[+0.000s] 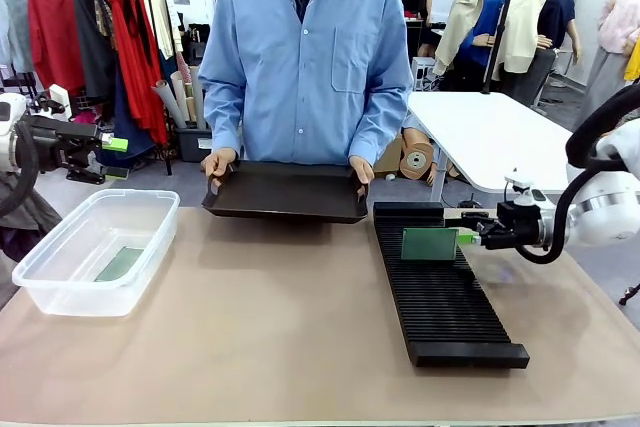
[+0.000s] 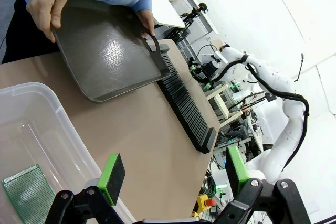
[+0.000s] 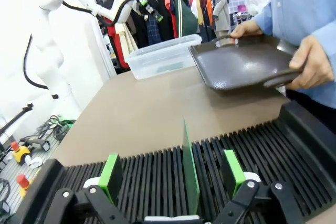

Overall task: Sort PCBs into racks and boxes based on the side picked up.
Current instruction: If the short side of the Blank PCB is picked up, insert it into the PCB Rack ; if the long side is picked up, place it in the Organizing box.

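Standing upright in rack (image 1: 440, 302), board (image 1: 429, 244) sits between spread right gripper (image 3: 179, 182) fingers; withdraw straight, avoid tipping. Left gripper (image 2: 173, 179) spread, empty.

bright even overhead light, soft shadows, glare on the black tray (image 2: 113, 51), wrist views bend at edges.

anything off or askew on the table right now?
Nothing stands out. One PCB stands upright in the rack, one PCB lies flat in the box, and the person's hands hold the black tray level at the far edge.
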`<act>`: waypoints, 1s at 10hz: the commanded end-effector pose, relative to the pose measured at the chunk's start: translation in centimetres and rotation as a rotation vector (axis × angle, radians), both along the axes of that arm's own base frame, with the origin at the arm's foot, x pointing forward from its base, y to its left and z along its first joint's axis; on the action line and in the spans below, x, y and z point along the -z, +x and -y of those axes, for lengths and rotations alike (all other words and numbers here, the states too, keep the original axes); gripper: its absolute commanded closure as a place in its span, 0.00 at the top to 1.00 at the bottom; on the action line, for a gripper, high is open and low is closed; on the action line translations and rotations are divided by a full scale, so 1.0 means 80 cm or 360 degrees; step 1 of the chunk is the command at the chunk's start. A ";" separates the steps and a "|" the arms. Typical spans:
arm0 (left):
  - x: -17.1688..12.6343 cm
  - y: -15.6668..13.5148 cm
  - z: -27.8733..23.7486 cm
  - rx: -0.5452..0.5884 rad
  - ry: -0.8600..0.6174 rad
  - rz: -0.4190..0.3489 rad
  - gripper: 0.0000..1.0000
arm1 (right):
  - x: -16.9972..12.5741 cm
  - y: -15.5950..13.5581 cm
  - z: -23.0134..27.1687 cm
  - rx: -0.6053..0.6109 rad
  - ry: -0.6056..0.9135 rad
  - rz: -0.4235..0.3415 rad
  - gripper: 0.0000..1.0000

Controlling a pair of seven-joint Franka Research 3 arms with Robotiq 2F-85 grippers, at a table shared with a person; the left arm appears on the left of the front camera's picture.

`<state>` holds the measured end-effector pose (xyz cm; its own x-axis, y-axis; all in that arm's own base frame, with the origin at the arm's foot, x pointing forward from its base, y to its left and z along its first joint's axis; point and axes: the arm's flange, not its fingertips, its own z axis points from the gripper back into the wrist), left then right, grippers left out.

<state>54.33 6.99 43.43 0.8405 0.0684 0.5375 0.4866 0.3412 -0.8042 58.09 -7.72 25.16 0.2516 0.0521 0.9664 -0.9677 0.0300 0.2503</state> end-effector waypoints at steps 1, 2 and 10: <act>-0.001 -0.001 -0.001 0.0002 0.0011 0.0002 1.00 | -0.051 -0.022 -0.002 0.0060 -0.0025 -0.0032 1.00; -0.001 -0.001 -0.001 0.0002 0.0011 0.0002 1.00 | -0.067 -0.028 -0.006 0.0058 -0.0034 -0.0051 1.00; -0.001 -0.001 -0.001 0.0002 0.0011 0.0002 1.00 | -0.193 -0.161 -0.057 0.0042 0.0067 -0.0845 1.00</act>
